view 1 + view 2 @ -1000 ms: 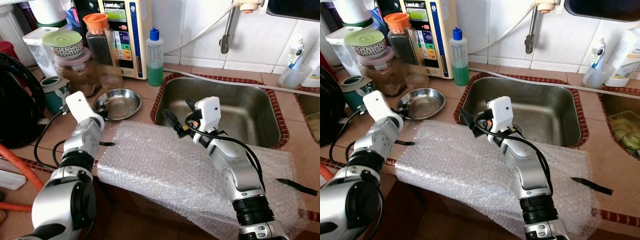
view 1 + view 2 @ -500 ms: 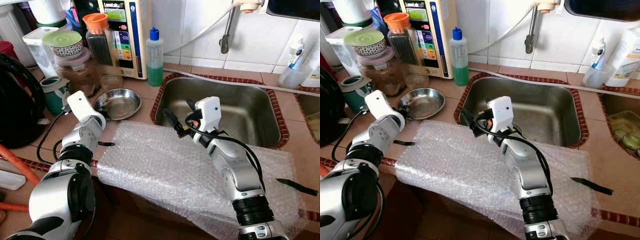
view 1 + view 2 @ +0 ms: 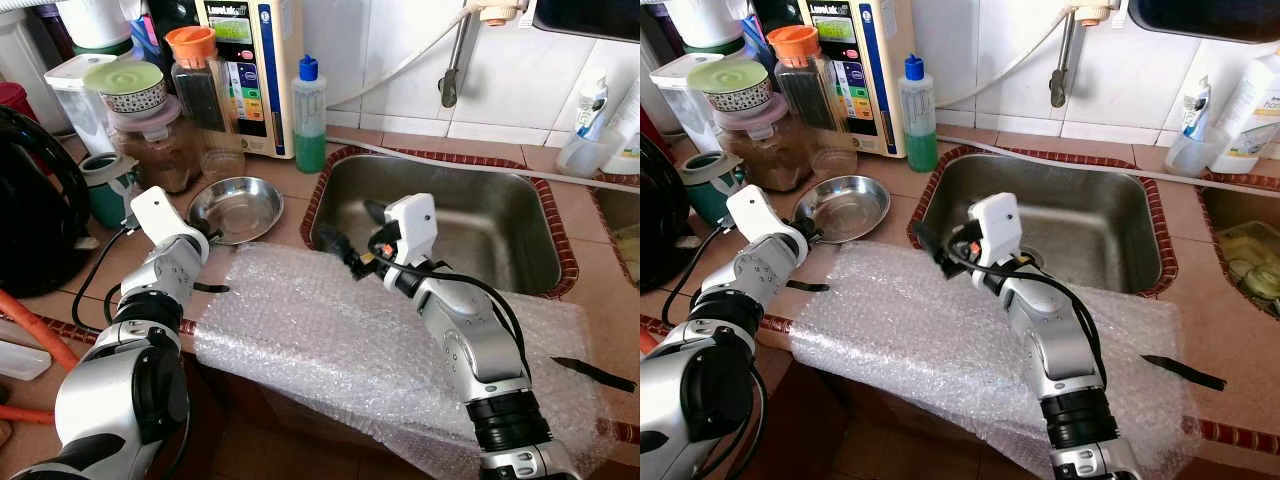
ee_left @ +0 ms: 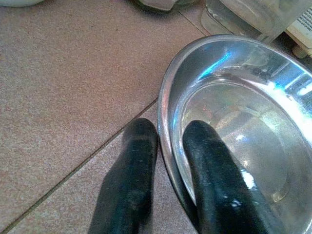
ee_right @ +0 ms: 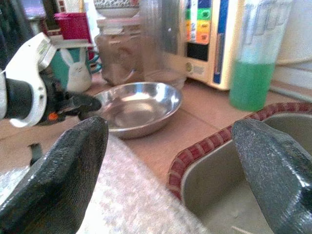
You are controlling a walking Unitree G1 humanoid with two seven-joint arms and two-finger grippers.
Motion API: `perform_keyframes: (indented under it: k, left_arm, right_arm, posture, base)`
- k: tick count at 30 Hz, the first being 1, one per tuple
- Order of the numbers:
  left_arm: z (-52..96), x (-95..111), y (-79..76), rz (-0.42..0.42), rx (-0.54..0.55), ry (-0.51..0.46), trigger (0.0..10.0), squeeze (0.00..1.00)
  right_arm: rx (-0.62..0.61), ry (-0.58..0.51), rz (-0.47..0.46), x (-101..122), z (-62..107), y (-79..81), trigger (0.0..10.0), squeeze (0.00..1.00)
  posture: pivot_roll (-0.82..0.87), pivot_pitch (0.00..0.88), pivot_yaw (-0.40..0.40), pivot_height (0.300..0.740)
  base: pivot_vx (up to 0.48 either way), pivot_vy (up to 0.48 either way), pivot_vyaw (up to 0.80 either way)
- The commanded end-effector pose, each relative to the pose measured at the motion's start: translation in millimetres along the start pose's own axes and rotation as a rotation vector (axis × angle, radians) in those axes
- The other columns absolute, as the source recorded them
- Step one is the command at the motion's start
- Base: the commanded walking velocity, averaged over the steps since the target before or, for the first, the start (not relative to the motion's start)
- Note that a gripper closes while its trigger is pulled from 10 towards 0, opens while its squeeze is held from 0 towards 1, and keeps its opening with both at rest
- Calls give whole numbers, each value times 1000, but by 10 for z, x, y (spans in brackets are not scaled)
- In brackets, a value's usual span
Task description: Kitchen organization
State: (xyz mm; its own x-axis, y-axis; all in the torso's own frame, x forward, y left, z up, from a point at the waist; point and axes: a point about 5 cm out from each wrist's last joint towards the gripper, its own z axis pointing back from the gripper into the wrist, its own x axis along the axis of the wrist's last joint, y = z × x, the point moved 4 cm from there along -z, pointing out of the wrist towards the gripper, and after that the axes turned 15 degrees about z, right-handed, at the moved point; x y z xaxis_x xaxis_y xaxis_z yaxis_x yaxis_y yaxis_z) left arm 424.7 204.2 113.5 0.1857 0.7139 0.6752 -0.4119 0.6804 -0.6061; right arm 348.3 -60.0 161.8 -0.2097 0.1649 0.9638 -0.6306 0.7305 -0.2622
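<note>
On the tiled counter at the left, the left gripper (image 4: pixel 165 180) pinches the near rim of the shallow round stainless-steel bowl (image 3: pixel 236 208), one black finger inside and one outside. To the right, a sheet of clear bubble wrap (image 3: pixel 330 330) drapes over the counter's near edge. The right gripper (image 3: pixel 352 232) hovers with fingers spread wide above the left rim of the steel sink (image 3: pixel 520 262).

Both arms are silver metal with rounded joints and black ribbed collars, each ending in a white plastic wrist housing. Black cables loop along the right arm, and the long black fingers (image 4: pixel 127 185) are matte and rounded.
</note>
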Motion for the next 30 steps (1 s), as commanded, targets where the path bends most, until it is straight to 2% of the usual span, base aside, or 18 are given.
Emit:
perform_keyframes:
  k: [1,12,14,16,23,25,27,28,30]
  left_arm:
    - [-5,-17,105,-25,27,4,0,0]
    - [-1,57,73,-51,-16,-52,0,0]
    - [7,121,48,-69,-42,-96,0,0]
    - [18,197,10,-130,-71,-138,0,0]
    - [40,276,-29,-189,-105,-199,0,0]
    - [91,365,-159,-178,-192,-282,0,0]
    - [109,387,-200,-183,-218,-307,0,0]
    - [139,399,-274,-230,-262,-335,0,0]
    - [191,403,-386,-238,-333,-372,0,0]
  right_arm:
    - [32,-11,-4,35,6,49,10000,0]
    - [69,-2,-4,18,28,106,10000,0]
    - [74,-1,-4,16,30,114,10000,0]
    - [76,3,-2,7,29,121,10000,0]
    - [81,10,-1,-9,20,142,10000,0]
    - [87,14,-1,-20,23,149,10000,0]
    - [88,15,-2,-24,23,151,10000,0]
    - [95,20,-5,-33,24,159,10000,0]
    - [106,25,-8,-48,27,180,10000,0]
  posture:
    - [44,0,66,740]
    - [43,0,67,740]
    - [43,0,67,740]
    - [43,0,67,740]
    - [50,0,64,740]
    - [51,0,63,740]
    - [51,0,63,740]
    - [52,0,61,740]
    - [52,0,61,740]
  base:
    - [0,0,0]
    - [0,0,0]
    - [0,0,0]
    - [0,0,0]
    - [0,0,0]
    - [0,0,0]
    - [0,0,0]
    - [0,0,0]
    - [0,0,0]
